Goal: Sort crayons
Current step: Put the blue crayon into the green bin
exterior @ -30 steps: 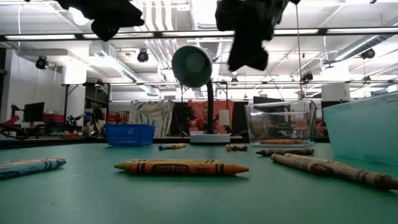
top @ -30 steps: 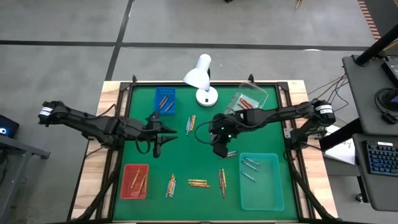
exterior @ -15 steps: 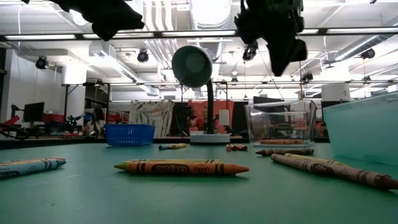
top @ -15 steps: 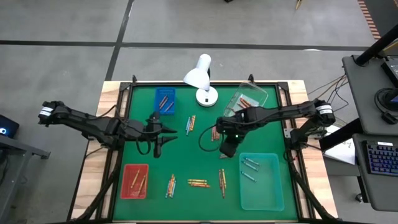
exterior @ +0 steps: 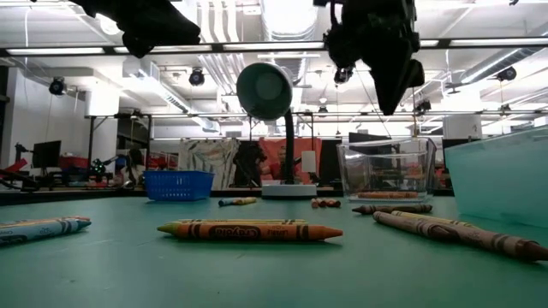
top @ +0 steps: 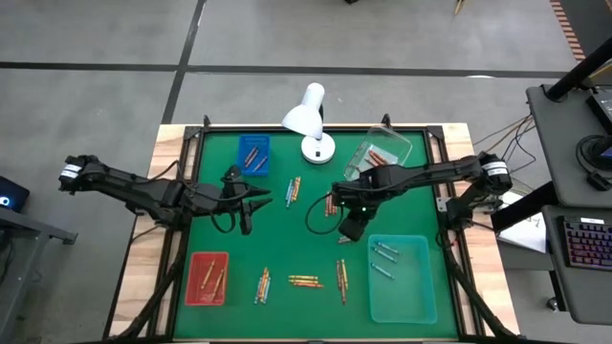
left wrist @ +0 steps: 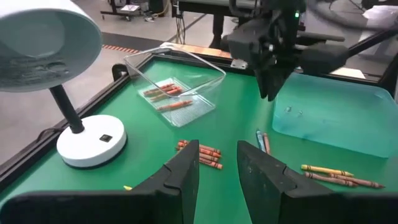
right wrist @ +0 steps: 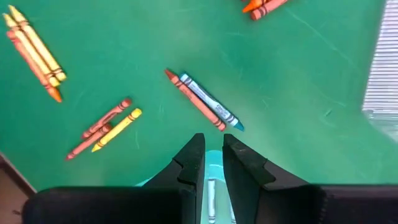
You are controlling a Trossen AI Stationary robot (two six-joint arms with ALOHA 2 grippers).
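Right gripper [top: 349, 229] hangs above the green mat [top: 229, 248], just beside the light teal translucent tray [top: 426, 296]. Its fingers are drawn close with nothing between them. The left gripper [left wrist: 217, 168] waits over the mat's left half, fingers spread and empty.

Recommendation: open and pick up a blue crayon, carry it clear over the teal tray's rim, lower it well inside, and only then release, so it neither bounces out nor catches the wall.

Count:
- Four trays: the teal one, a blue basket tray [top: 253, 141], a red tray [top: 193, 287] and a clear plastic tray [top: 394, 143].
- One white desk lamp [top: 308, 115].
- Three pale blue crayons [top: 384, 258] lie in the teal tray.
- Six loose crayon clusters [top: 304, 281] lie on the mat. One is a red-brown and blue pair [right wrist: 202, 99] below the right gripper.
- Stick totals elsewhere cannot be told.
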